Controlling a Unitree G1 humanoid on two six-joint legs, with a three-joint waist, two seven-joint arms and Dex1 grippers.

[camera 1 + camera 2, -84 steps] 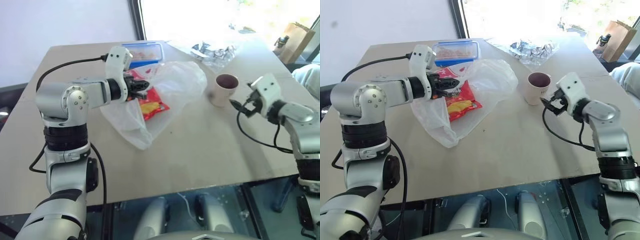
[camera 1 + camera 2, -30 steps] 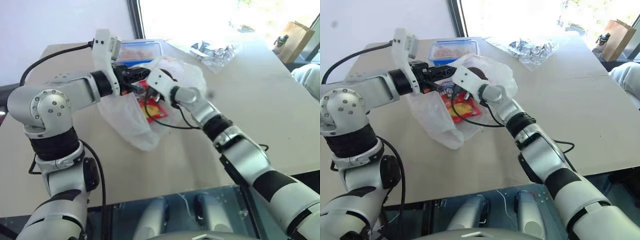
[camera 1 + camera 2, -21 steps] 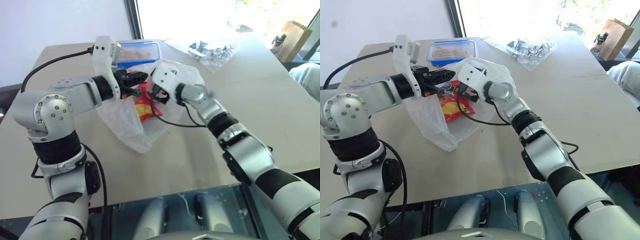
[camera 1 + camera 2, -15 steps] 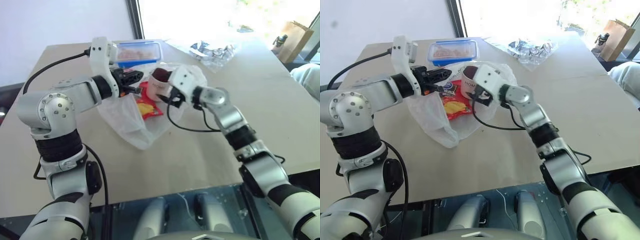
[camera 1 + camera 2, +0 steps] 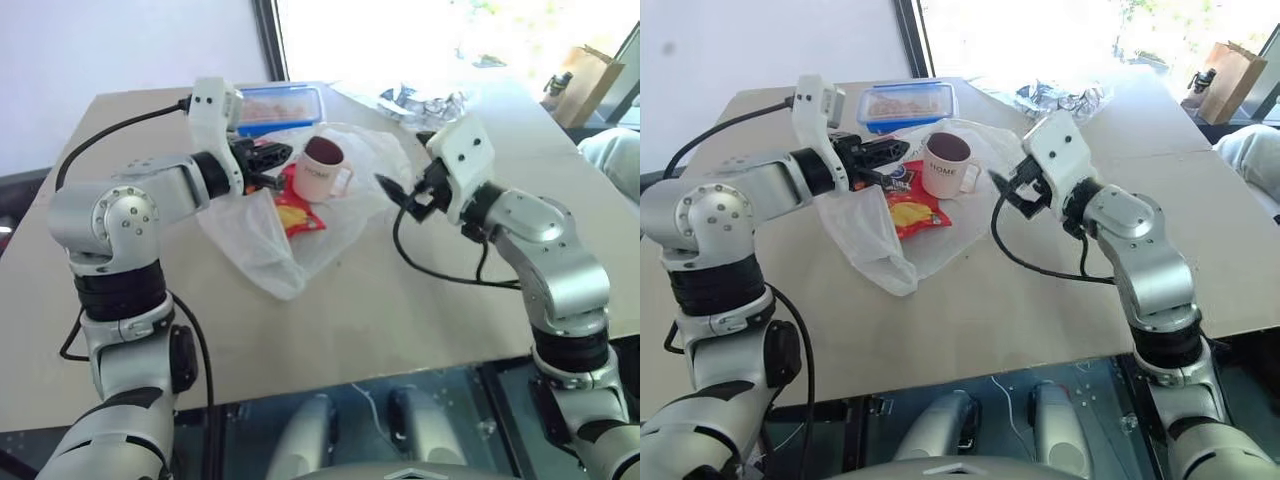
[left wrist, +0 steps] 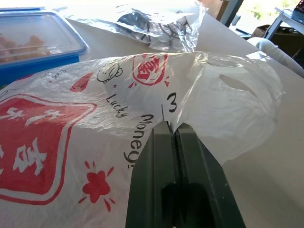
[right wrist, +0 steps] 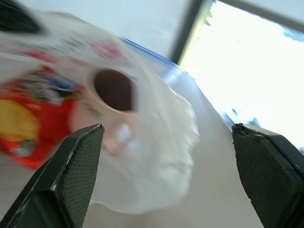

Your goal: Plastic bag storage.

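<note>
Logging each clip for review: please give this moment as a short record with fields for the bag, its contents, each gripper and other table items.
bag: plastic bag lies open on the table, its edge lifted
contents: mug standing upright inside, beside the red chip packet
left gripper: left gripper shut on the plastic bag's edge
right gripper: right gripper open, holding nothing, just right of the mug
other items: blue-rimmed container behind the bag; crumpled clear wrapper at the far side

Thin crinkly translucent plastic bag (image 5: 262,235), glossy red chip packet (image 5: 298,213), matt table (image 5: 400,300)
</note>
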